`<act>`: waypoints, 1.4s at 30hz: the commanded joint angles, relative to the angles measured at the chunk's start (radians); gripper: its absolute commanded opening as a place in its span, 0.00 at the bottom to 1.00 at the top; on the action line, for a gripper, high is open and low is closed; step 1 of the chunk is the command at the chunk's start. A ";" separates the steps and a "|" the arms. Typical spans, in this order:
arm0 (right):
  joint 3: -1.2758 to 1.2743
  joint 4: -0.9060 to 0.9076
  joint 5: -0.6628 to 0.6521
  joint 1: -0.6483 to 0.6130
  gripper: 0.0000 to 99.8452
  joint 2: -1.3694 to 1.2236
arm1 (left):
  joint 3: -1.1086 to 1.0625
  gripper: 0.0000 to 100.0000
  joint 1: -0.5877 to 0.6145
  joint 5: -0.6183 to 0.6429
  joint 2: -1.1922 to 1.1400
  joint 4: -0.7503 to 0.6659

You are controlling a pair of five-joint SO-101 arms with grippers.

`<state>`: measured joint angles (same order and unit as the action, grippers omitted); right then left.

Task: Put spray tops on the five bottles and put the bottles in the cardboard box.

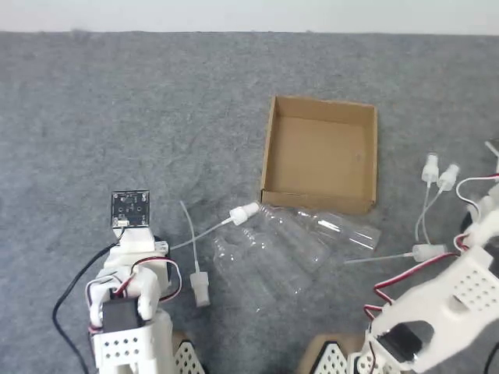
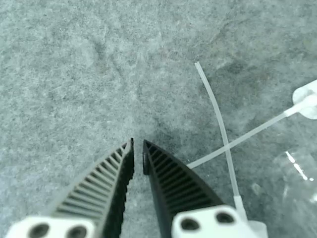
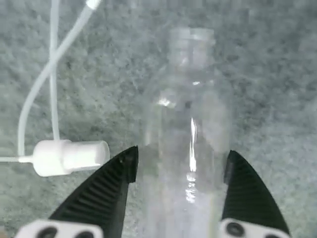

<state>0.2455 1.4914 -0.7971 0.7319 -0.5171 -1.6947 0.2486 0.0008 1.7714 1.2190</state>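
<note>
The left gripper (image 2: pixel 137 145) was pressed together over the table (image 2: pixel 74 74). The right gripper (image 3: pixel 182 154) was spread either side of a clear bottle (image 3: pixel 188 99), with a spray top (image 3: pixel 69 157) beside it. The cardboard box (image 1: pixel 320 156) was set nearby.

Looks like a small robotics lab or somebody's test corner, not a home or a shop. Two white plastic arms, the left arm (image 1: pixel 129 312) and the right arm (image 1: pixel 444 304), sit side by side at a bench (image 1: pixel 117 101) covered in grey felt-like cloth. Red wires (image 1: pixel 390 284) loop out in the open and there's a bare circuit board (image 1: pixel 130 208) on the left one. The stuff laid out is plain test props: clear bottles (image 1: pixel 296 234), loose spray tops (image 1: pixel 200 290) and a cardboard box (image 1: pixel 320 152). A pale wall (image 1: pixel 249 14) runs behind.
</note>
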 commanded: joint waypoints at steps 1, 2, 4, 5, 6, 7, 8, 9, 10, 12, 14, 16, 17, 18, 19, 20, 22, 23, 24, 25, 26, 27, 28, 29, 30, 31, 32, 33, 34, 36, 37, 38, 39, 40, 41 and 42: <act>0.015 -0.012 0.049 -0.041 0.24 0.025 | 0.008 0.02 0.003 -0.006 0.012 -0.003; 0.034 -0.002 0.061 -0.051 0.24 0.025 | 0.008 0.02 0.003 -0.006 0.012 -0.003; 0.084 0.008 0.103 -0.068 0.24 0.025 | 0.008 0.02 0.003 -0.006 0.012 -0.003; 0.124 0.021 0.127 -0.081 0.24 0.025 | 0.008 0.02 0.003 -0.006 0.012 -0.003; 0.172 0.047 0.152 -0.094 0.24 0.025 | 0.008 0.02 0.003 -0.006 0.012 -0.003; 0.227 0.077 0.173 -0.111 0.24 0.025 | 0.008 0.02 0.003 -0.006 0.012 -0.003; 0.284 0.110 0.190 -0.131 0.24 0.025 | 0.008 0.02 0.003 -0.006 0.012 -0.003; 0.341 0.142 0.207 -0.154 0.24 0.025 | 0.008 0.02 0.003 -0.006 0.012 -0.003; 0.399 0.170 0.226 -0.180 0.24 0.025 | 0.008 0.02 0.003 -0.006 0.012 -0.003; 0.511 0.213 0.265 -0.236 0.24 0.015 | 0.008 0.02 0.003 -0.006 0.012 -0.003; 0.568 0.216 0.315 -0.291 0.24 0.010 | 0.008 0.02 0.003 -0.006 0.012 -0.003; 0.585 0.199 0.396 -0.335 0.24 -0.005 | 0.008 0.02 0.003 -0.006 0.012 -0.003; 0.585 0.183 0.442 -0.352 0.24 -0.018 | 0.008 0.02 0.003 -0.006 0.012 -0.003; 0.585 0.162 0.479 -0.367 0.24 -0.035 | 0.008 0.02 0.003 -0.006 0.012 -0.003; 0.585 0.142 0.509 -0.378 0.24 -0.058 | 0.008 0.02 0.003 -0.006 0.012 -0.003; 0.588 0.127 0.526 -0.386 0.24 -0.082 | 0.008 0.02 0.003 -0.006 0.012 -0.003; 0.588 0.093 0.543 -0.400 0.23 -0.130 | 0.008 0.02 0.003 -0.006 0.012 -0.003; 0.588 0.076 0.545 -0.403 0.23 -0.153 | 0.008 0.02 0.003 -0.006 0.012 -0.003; 0.588 0.061 0.545 -0.404 0.23 -0.176 | 0.008 0.02 0.003 -0.006 0.012 -0.003; 0.588 0.044 0.545 -0.403 0.23 -0.196 | 0.008 0.02 0.003 -0.006 0.012 -0.003; 0.588 0.030 0.545 -0.401 0.23 -0.214 | 0.008 0.02 0.003 -0.008 0.012 -0.003; 0.588 0.016 0.545 -0.400 0.22 -0.229 | 0.008 0.02 0.003 -0.008 0.012 -0.003; 0.588 0.002 0.545 -0.400 0.21 -0.246 | 0.008 0.02 0.003 -0.008 0.012 -0.003; 0.588 -0.005 0.545 -0.397 0.19 -0.260 | 0.008 0.02 0.003 -0.008 0.012 -0.003; 0.588 -0.015 0.545 -0.395 0.18 -0.272 | 0.008 0.02 0.003 -0.008 0.012 -0.003; 0.588 -0.021 0.545 -0.395 0.17 -0.283 | 0.008 0.02 0.003 -0.008 0.012 -0.003; 0.588 -0.025 0.545 -0.398 0.16 -0.292 | 0.008 0.02 0.003 -0.008 0.012 -0.003; 0.588 -0.027 0.545 -0.400 0.16 -0.303 | 0.008 0.02 0.003 -0.008 0.012 -0.003; 0.588 -0.027 0.545 -0.401 0.16 -0.311 | 0.008 0.02 0.003 -0.008 0.012 -0.003; 0.588 -0.035 0.546 -0.403 0.16 -0.323 | 0.008 0.02 0.003 -0.008 0.012 -0.003; 0.588 -0.042 0.546 -0.403 0.16 -0.329 | 0.008 0.02 0.003 -0.008 0.012 -0.003; 0.588 -0.044 0.548 -0.403 0.16 -0.335 | 0.008 0.02 0.003 -0.008 0.012 -0.003; 0.588 -0.048 0.557 -0.403 0.16 -0.340 | 0.008 0.02 0.003 -0.008 0.012 -0.003; 0.588 -0.054 0.571 -0.403 0.16 -0.348 | 0.008 0.02 0.003 -0.008 0.012 -0.003; 0.588 -0.056 0.577 -0.403 0.16 -0.355 | 0.008 0.02 0.003 -0.008 0.012 -0.003; 0.588 -0.062 0.578 -0.403 0.16 -0.363 | 0.008 0.02 0.003 -0.008 0.012 -0.003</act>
<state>0.7702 1.4515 -0.2417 0.3422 -0.8945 -1.6947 0.2486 0.0008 1.7714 1.2190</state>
